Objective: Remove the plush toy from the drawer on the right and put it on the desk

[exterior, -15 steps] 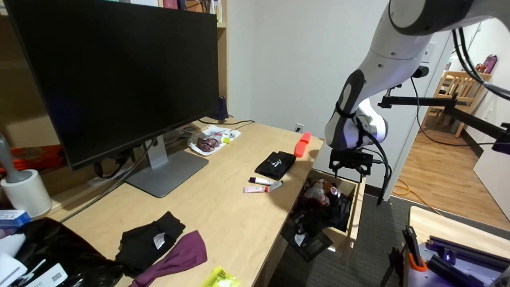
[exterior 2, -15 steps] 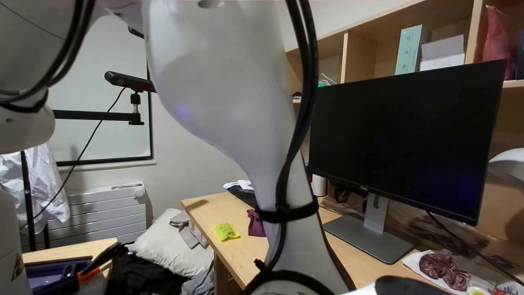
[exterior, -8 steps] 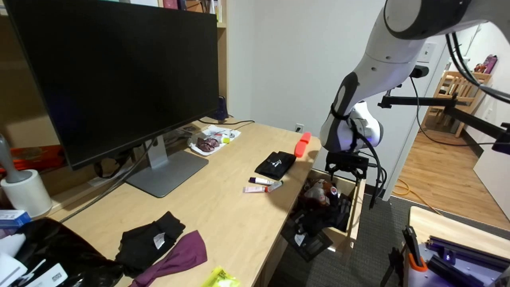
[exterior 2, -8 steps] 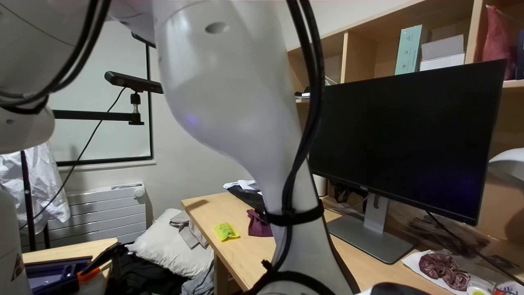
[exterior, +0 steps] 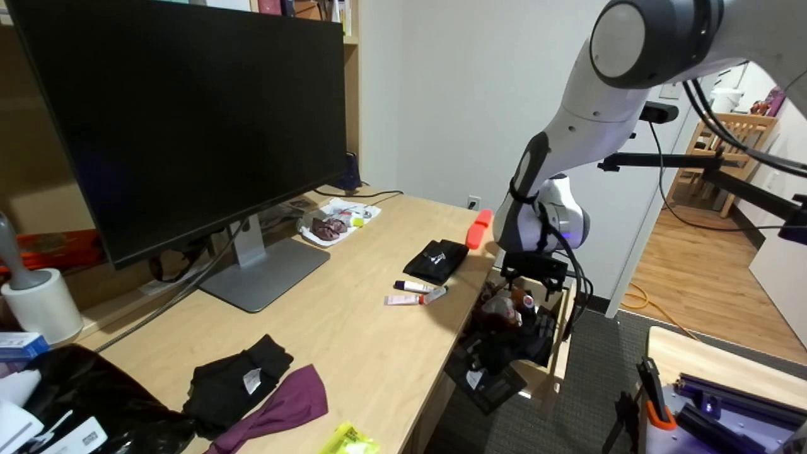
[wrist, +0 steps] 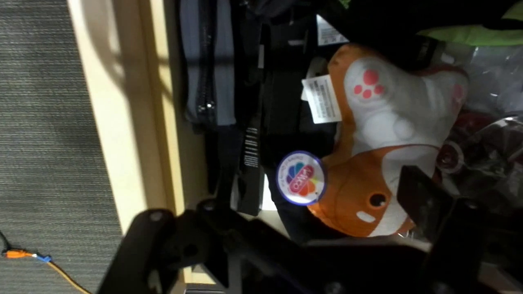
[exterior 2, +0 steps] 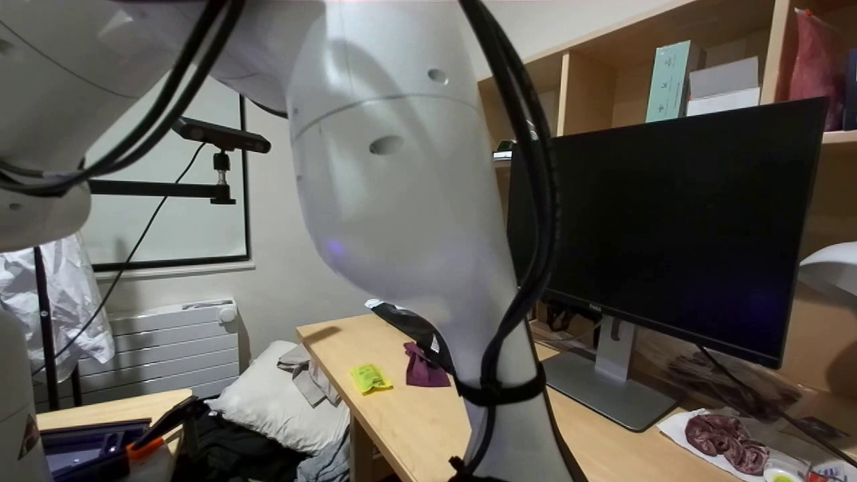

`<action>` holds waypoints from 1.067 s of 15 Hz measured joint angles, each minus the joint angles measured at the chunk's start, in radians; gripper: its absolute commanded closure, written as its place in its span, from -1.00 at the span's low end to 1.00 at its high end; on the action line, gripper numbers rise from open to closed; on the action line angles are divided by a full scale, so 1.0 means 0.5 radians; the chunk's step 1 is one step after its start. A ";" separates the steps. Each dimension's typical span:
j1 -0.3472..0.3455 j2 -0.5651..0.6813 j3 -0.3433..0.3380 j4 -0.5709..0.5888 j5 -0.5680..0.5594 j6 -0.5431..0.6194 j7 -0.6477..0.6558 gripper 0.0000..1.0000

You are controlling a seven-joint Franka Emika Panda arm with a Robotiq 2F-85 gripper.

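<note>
The plush toy (wrist: 392, 110), orange and white with pink paw pads and a round tag, lies in the drawer among dark items. It shows smaller in an exterior view (exterior: 502, 307). The drawer (wrist: 139, 163) is pulled out beside the desk; its light-wood side shows in an exterior view (exterior: 562, 343). My gripper (exterior: 528, 290) points down over the drawer, above the toy, jaws apart with nothing held. In the wrist view the gripper (wrist: 316, 179) has one finger overlapping the toy's head and the other to the left of the tag. The desk (exterior: 353, 328) stands beside the drawer.
A black pouch (exterior: 436, 260), a red case (exterior: 479, 229) and small tubes (exterior: 416, 293) lie near the desk edge beside the drawer. A monitor (exterior: 189, 126) stands at the back. Black mesh (exterior: 485, 381) hangs over the drawer's near end. A yellow packet (exterior 2: 369, 379) lies farther along.
The arm has moved left and down in an exterior view, bringing the gripper lower into the drawer area and closer to the desk edge. The toy and the drawer have not moved.
</note>
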 measured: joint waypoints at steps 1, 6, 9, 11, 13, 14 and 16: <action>-0.031 0.032 0.042 0.031 0.023 0.053 -0.025 -1.00; -0.182 0.185 0.208 0.176 0.045 0.235 -0.104 -1.00; -0.244 0.252 0.257 0.245 0.045 0.259 -0.135 -1.00; -0.264 0.285 0.268 0.280 0.045 0.261 -0.143 -0.47; -0.271 0.309 0.270 0.310 0.045 0.261 -0.145 -0.20; -0.273 0.317 0.270 0.321 0.045 0.261 -0.146 -0.05; -0.276 0.324 0.272 0.334 0.045 0.261 -0.148 0.18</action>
